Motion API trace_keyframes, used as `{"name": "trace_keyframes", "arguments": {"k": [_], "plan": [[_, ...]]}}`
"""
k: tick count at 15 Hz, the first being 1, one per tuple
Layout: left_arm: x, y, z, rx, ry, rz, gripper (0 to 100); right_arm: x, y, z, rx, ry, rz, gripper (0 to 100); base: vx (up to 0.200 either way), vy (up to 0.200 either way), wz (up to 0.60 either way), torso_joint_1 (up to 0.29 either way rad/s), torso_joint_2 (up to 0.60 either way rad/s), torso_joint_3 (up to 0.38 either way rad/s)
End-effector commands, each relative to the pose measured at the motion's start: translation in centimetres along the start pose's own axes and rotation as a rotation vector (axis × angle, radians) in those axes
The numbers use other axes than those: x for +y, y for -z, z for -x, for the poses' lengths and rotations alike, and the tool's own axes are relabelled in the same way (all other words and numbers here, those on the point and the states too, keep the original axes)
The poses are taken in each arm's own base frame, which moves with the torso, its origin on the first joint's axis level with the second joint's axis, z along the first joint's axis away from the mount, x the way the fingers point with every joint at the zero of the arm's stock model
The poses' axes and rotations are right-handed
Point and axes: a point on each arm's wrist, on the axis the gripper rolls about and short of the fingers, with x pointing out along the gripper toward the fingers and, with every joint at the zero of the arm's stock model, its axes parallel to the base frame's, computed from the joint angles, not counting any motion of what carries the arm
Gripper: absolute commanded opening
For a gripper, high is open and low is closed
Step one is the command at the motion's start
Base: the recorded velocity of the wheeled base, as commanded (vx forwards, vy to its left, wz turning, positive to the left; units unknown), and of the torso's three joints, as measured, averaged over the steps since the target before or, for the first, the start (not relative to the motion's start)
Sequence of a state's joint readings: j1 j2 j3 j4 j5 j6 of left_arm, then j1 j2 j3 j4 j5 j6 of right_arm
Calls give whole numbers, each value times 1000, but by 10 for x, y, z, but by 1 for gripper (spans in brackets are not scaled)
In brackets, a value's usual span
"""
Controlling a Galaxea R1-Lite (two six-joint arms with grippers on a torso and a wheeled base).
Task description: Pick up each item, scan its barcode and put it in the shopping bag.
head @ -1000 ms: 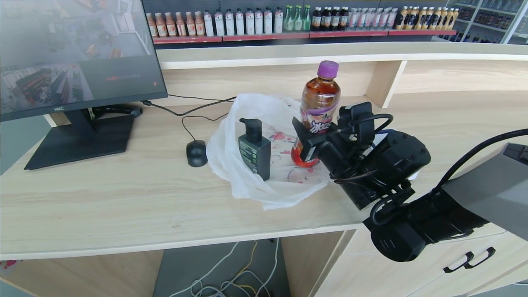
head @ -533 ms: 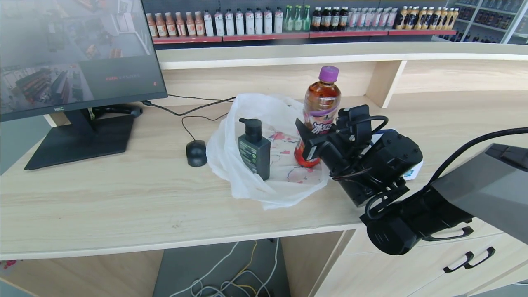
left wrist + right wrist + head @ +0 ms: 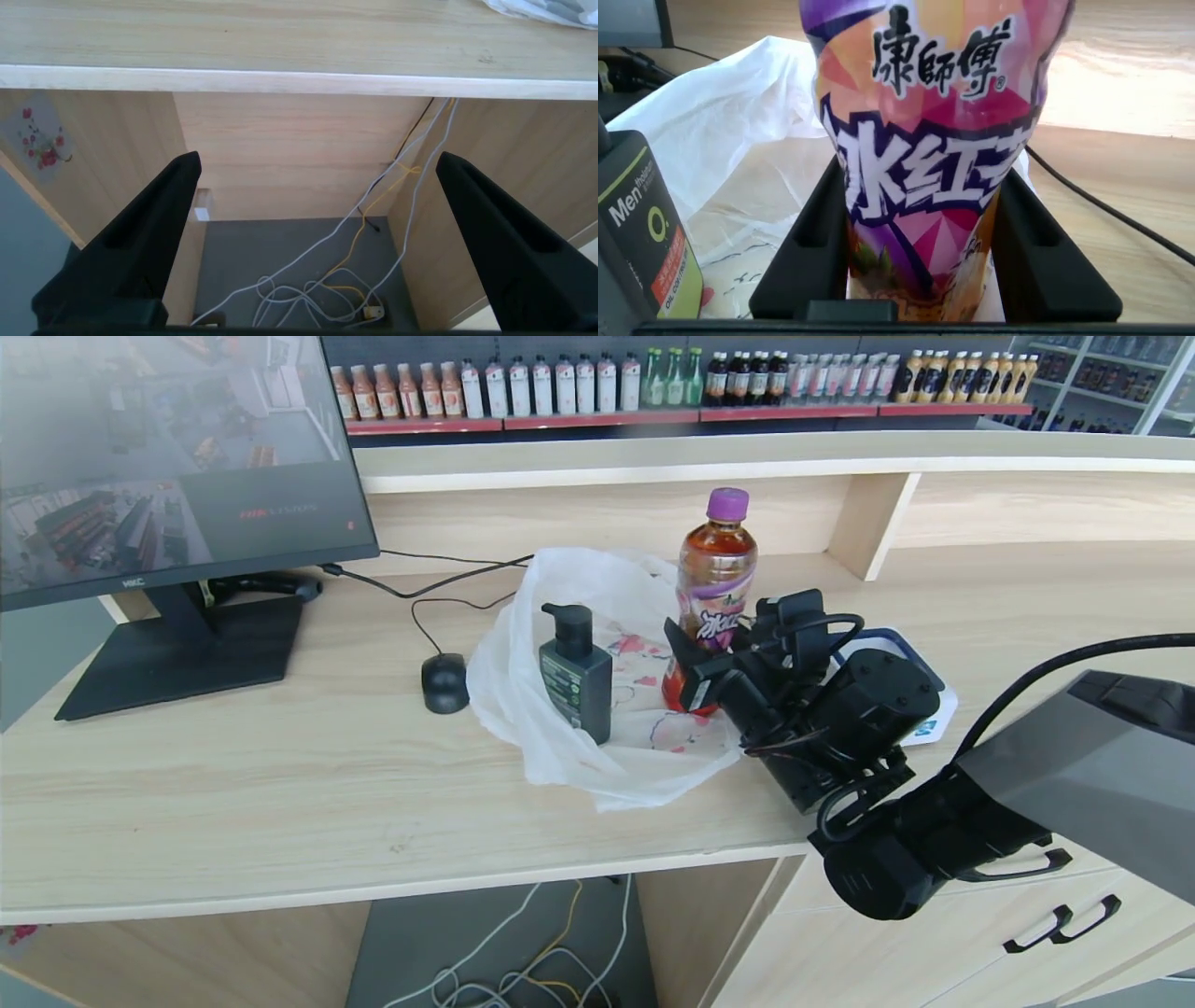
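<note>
**A:** Step in hand, at a guess: setting the amber drink bottle with the purple cap and bright label point(image 3: 716, 569) into the crumpled white plastic shopping bag point(image 3: 523, 709). Held upright by the right gripper point(image 3: 726, 653), clamped low on the label, base down at the bag's right side. Just right of the dark pump bottle with the black spout point(image 3: 574, 677), upright in the bag's middle.

**B:** Touching the bag floor yet?

**A:** Cannot tell. Best to lower straight, keep upright and leave a gap from the pump bottle. Release only once settled on the wooden counter point(image 3: 280, 784) through the plastic. Then back out to the right and near, without snagging the thin film or tipping such a tall load.

**B:** And the left gripper point(image 3: 318, 187)?

**A:** Spread wide, holding nothing, down below the near counter edge. Probably no part in this step.

**B:** Counts?

**A:** One drink bottle, in the grip. One pump bottle, in the bag. One bag. Besides those: one black mouse point(image 3: 444, 682) left of the bag, one black monitor point(image 3: 168, 457) far left, one blue-rimmed white pad point(image 3: 924, 719) right of the bag, partly behind the right arm. On the far shelf, a long row of bottles point(image 3: 681, 378), too small and too crowded for a sure count.
</note>
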State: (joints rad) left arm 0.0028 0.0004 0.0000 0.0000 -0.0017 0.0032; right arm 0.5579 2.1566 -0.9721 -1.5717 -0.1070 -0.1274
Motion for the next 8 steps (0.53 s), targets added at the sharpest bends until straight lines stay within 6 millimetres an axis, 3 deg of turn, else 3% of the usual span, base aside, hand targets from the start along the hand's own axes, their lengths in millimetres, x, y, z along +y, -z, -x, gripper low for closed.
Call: {"name": "trace_keyframes", "arguments": {"k": [1,8], "plan": [[0,0,0,0,0,0,100,1,4,0,10,-3,0,0,0,0,0,0,0,0],[0,0,0,0,0,0,100,2,6,2,22,-6,-2,0,0,0,0,0,0,0]]}}
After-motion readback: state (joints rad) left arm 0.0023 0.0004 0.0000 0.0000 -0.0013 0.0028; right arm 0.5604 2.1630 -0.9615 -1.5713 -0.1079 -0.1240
